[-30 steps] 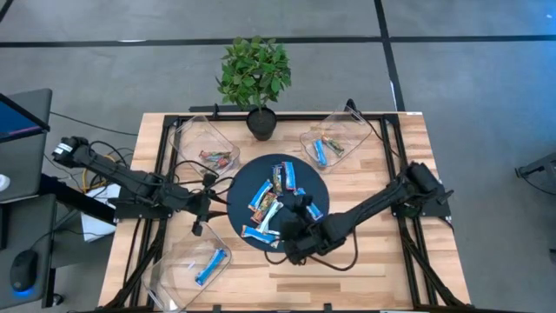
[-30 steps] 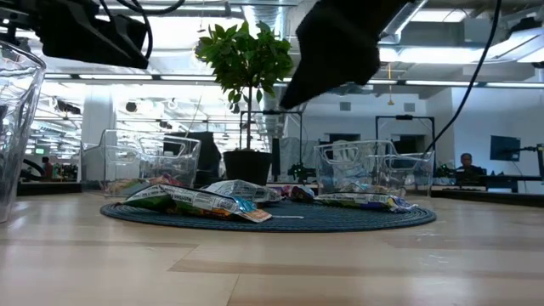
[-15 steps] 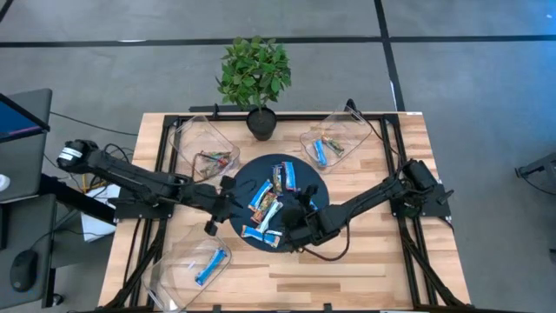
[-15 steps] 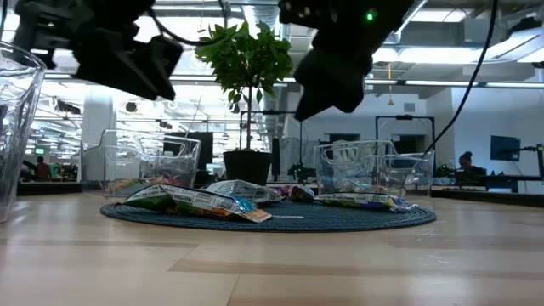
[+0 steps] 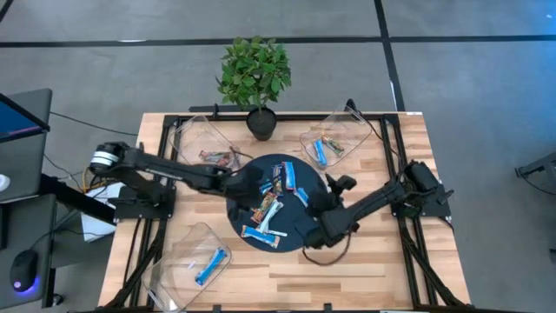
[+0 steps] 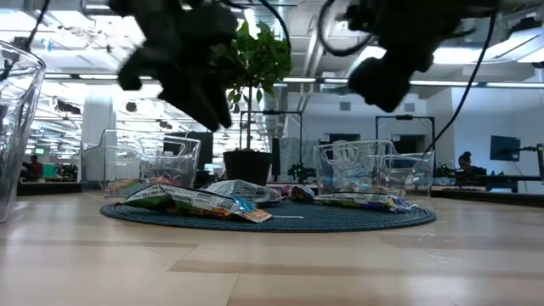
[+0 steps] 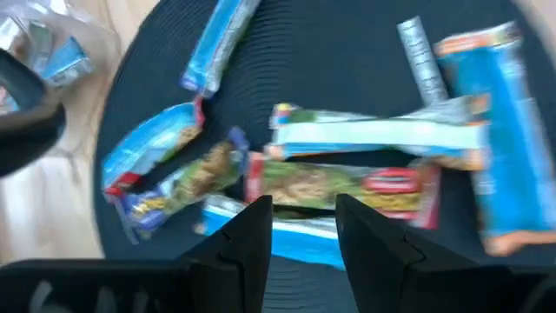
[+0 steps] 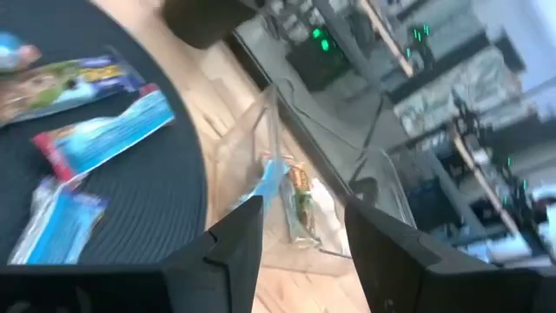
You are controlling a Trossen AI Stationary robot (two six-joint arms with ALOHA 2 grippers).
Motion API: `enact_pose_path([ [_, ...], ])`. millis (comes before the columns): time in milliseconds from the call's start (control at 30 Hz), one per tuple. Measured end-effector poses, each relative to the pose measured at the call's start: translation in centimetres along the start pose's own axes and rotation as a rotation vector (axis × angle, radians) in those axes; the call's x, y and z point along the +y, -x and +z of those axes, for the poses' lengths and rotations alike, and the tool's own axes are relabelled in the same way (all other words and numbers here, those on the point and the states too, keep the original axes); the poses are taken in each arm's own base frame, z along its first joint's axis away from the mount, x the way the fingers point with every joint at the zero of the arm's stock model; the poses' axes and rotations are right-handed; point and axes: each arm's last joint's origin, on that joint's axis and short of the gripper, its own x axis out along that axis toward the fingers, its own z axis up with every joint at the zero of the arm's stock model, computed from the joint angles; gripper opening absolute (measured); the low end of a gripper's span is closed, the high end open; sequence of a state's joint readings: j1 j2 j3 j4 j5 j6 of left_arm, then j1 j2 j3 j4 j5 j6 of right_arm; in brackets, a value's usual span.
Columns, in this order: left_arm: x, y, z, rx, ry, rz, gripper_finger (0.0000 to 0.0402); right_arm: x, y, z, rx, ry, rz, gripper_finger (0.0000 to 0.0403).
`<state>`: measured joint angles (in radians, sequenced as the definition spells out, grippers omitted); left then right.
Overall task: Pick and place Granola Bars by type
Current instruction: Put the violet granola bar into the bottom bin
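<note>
Left gripper (image 5: 252, 185) has advanced over the Granola Bars (image 5: 271, 200), open.

We see two dark, slim jointed arms. Left arm (image 5: 165, 167) has a white-and-silver round cap at its base joint; right arm (image 5: 382, 198) is all black, bulky at the shoulder. Black cables trail from both. Wrist views show blunt matte-black fingers (image 7: 252, 239).

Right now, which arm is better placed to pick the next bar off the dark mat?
Likely left. The left gripper hangs open over the bars on the mat; the right gripper sits at its edge, aimed at the bin.
</note>
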<state>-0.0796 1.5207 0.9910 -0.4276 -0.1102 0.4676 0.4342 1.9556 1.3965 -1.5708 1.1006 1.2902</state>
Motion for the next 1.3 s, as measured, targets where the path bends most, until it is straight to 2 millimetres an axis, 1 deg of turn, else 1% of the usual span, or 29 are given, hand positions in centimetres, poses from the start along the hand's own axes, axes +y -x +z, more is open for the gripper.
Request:
enact_pose_path([
  [133, 2.3, -1.6, 0.4, 0.069, -0.052, 0.002, 0.0123, 0.4, 1.0, -1.3, -0.038, 0.047, 0.012, 0.0155],
  [233, 3.9, -2.6, 0.3, 0.091, -0.135, 0.014, 0.0123, 0.4, 1.6, -1.6, -0.061, 0.046, 0.023, 0.0153],
  [333, 5.0, -3.7, -0.4, 0.131, -0.236, 0.003, 0.0123, 0.0, 2.4, -1.7, -0.112, 0.03, 0.037, 0.0151],
  [433, 5.9, -4.8, -1.4, 0.158, -0.329, -0.022, 0.0123, 0.0, 3.0, -1.9, -0.138, 0.026, 0.047, 0.0148],
  [500, 6.4, -5.4, -2.0, 0.178, -0.36, -0.026, 0.0123, 0.0, 3.3, -2.1, -0.149, 0.031, 0.053, 0.0145],
  [600, 7.1, -5.9, -2.3, 0.18, -0.383, 0.005, 0.0123, 0.1, 3.5, -2.2, -0.158, 0.033, 0.057, 0.0142],
  [800, 8.0, -5.9, -2.3, 0.151, -0.459, 0.046, 0.0123, 0.0, 3.4, -2.1, -0.165, 0.03, 0.051, 0.0134],
  [900, 8.2, -6.0, -2.4, 0.133, -0.48, 0.041, 0.0123, 0.0, 3.3, -2.0, -0.162, 0.029, 0.049, 0.0134],
  [1033, 8.1, -7.0, -2.6, 0.117, -0.488, 0.02, 0.0123, 0.0, 3.1, -1.9, -0.158, 0.026, 0.046, 0.0134],
  [1100, 8.2, -7.9, -2.6, 0.112, -0.499, 0.029, 0.0123, 0.0, 3.1, -1.9, -0.158, 0.024, 0.047, 0.0134],
  [1233, 7.6, -9.8, -3.5, 0.212, -0.54, 0.022, 0.0123, 0.1, 3.1, -1.9, -0.158, 0.028, 0.048, 0.0134],
  [1300, 7.6, -10.1, -3.6, 0.226, -0.548, 0.032, 0.0123, 0.1, 3.2, -1.8, -0.159, 0.028, 0.048, 0.0134],
])
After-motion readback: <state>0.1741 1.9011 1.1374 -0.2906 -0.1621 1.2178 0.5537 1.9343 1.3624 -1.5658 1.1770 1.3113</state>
